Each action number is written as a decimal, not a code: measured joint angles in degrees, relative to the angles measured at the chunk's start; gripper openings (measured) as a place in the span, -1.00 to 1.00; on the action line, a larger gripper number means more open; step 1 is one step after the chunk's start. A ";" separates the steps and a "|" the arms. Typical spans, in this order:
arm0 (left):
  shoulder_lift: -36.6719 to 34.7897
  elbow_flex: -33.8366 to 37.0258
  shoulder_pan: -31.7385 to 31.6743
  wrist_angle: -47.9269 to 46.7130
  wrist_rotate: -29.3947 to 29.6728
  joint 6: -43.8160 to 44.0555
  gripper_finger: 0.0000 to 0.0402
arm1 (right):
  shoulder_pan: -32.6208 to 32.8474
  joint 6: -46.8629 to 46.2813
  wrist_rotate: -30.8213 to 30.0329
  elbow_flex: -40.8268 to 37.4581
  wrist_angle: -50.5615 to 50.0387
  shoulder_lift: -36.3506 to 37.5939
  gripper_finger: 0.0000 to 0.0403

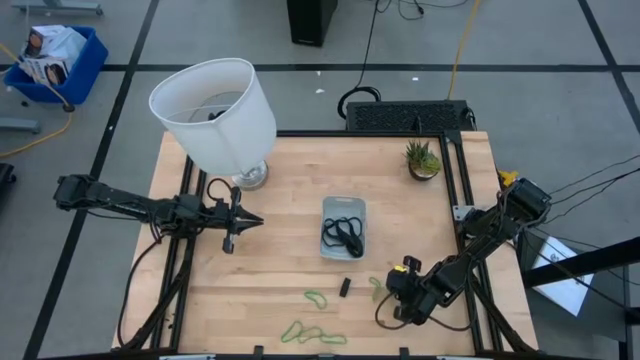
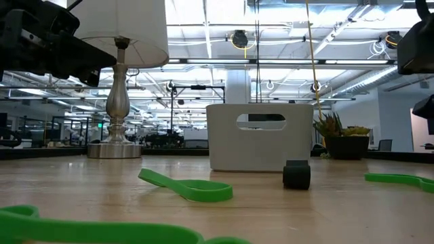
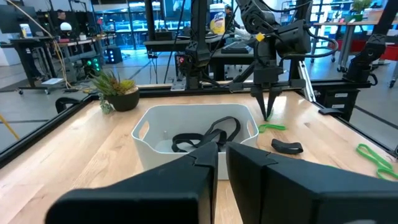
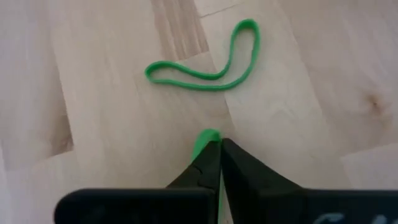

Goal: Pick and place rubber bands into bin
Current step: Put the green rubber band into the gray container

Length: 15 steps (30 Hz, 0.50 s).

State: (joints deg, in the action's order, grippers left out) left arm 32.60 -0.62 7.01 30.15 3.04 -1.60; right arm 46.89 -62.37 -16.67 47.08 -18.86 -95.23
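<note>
Over on the left side of the table, beside the white lampshade on its silver lamp base: left gripper hovering above the wood, pointing across toward the bin, fingers sitting almost together with just a thin slit between, holding nothing visible. Waiting there, well apart from the bands.

Moving to the middle: bin lying flat on the boards, carrying a tangle of black rubber bands inside. Looking from the left wrist, the same black loops resting against the pale floor of the tray. Just past the bin toward the front edge, small black block sitting alone on the wood, touching neither bin nor bands.

Along the front edge: light green rubber bands sprawling in wavy loops, one more green loop lying a little nearer the block.

Heading right: right gripper reaching down low near the front, fingers pinching together on a green band, a bright nub of it poking out from between the tips. Another green loop lying loose on the wood just beyond, not touched.

Far right rear corner: small potted plant standing upright.
</note>
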 joint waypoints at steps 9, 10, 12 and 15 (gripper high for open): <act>0.00 0.00 0.01 -0.04 0.01 -0.03 -0.79 | -0.55 15.16 -7.68 4.32 1.11 6.45 -1.00; 0.00 0.00 -0.01 -0.06 0.01 -0.03 -0.79 | -0.63 17.14 -9.18 4.89 0.40 7.10 -1.00; 0.00 0.00 -0.01 -0.08 0.01 -0.04 -0.79 | -0.69 20.26 -10.66 6.07 1.06 8.52 -1.00; 0.00 0.00 -0.01 -0.37 0.01 -0.08 -0.79 | -1.03 21.97 -10.99 6.55 1.31 9.98 -1.00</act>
State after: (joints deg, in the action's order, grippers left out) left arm 32.60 -0.62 7.01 29.78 3.05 -1.68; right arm 45.87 -40.41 -27.66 53.63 -17.55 -85.24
